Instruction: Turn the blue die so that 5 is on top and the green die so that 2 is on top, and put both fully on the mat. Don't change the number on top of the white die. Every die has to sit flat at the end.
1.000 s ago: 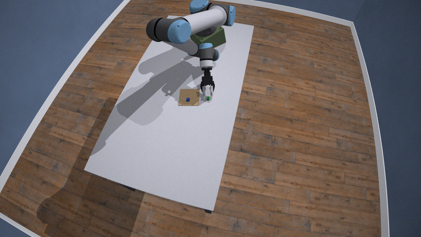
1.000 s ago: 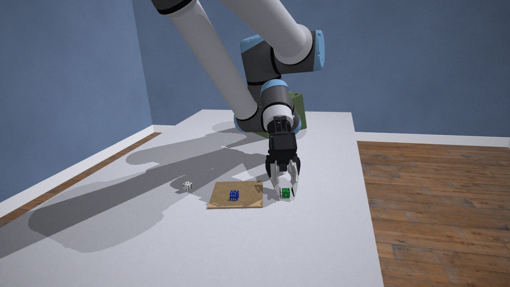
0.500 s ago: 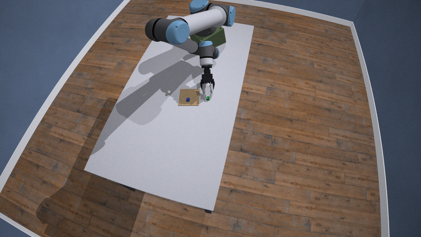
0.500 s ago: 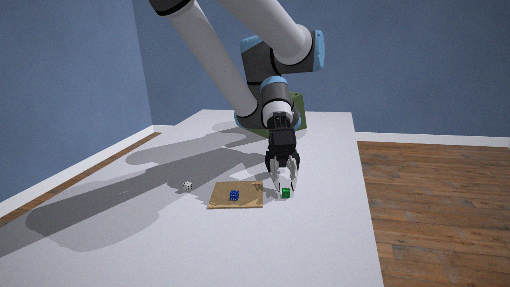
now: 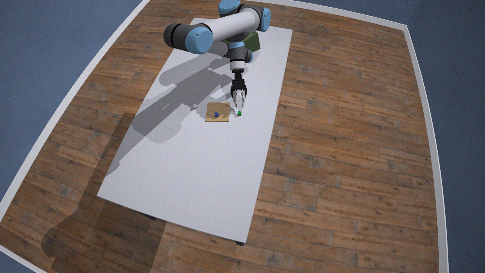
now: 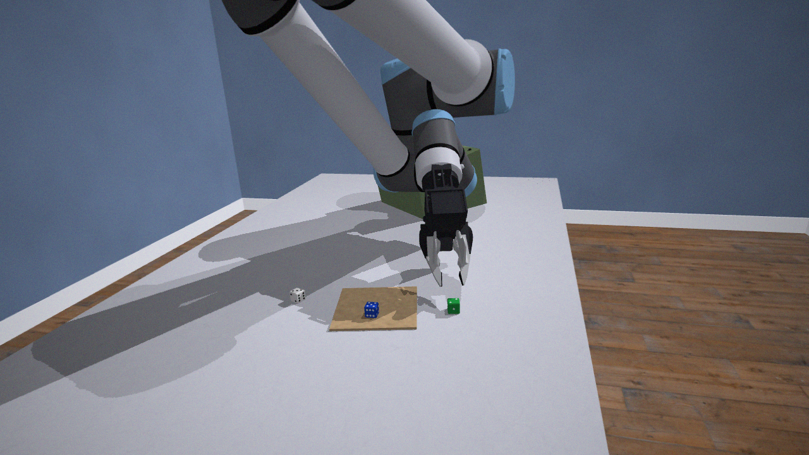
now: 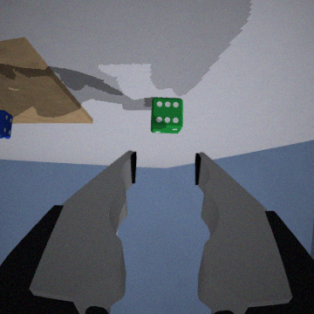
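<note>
We count three dice: one white die (image 5: 194, 106) (image 6: 297, 295), one blue die (image 5: 216, 114) (image 6: 371, 309) (image 7: 5, 124), one green die (image 5: 239, 113) (image 6: 453, 306) (image 7: 167, 115). One mat (image 5: 211, 107) (image 6: 350, 299) (image 7: 26, 87). One table (image 5: 190, 162) (image 6: 339, 395) (image 7: 262, 87). One arm (image 5: 233, 25) (image 6: 447, 56), one green base block (image 5: 252, 44) (image 6: 478, 175). One gripper (image 5: 239, 107) (image 6: 451, 281) (image 7: 166, 154), two fingers (image 5: 234, 97) (image 6: 433, 257). In top and exterior views, we find all three dice; in wrist view, two. On green die's large face in wrist view, we count six pips.
</note>
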`<state>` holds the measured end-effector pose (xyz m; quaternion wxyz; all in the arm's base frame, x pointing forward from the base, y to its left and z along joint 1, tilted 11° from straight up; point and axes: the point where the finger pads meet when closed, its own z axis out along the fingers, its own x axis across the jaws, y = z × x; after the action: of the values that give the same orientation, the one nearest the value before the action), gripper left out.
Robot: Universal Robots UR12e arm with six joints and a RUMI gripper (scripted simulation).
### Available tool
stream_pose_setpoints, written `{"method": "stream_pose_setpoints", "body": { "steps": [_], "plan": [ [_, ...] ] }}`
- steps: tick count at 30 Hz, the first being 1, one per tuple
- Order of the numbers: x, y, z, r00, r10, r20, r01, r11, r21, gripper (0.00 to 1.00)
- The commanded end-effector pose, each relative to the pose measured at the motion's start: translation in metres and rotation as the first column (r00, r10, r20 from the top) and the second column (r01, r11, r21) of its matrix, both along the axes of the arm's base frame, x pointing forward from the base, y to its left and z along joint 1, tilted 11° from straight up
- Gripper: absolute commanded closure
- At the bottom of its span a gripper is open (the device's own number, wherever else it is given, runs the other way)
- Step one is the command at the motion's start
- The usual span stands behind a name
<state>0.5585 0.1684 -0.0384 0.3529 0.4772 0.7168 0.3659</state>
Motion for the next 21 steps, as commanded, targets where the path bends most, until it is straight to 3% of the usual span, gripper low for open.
{"method": "stream_pose_setpoints", "body": {
  "steps": [1,7,21],
  "plan": [
    [-0.002,0.000,0.002,1.000,0.000,0.001,0.000,1.000,0.000,0.79],
    [-0.003,0.001,0.009,1.000,0.000,0.001,0.000,1.000,0.000,0.79],
    [-0.010,0.007,0.057,1.000,0.000,0.001,0.000,1.000,0.000,0.79]
  ]
}}
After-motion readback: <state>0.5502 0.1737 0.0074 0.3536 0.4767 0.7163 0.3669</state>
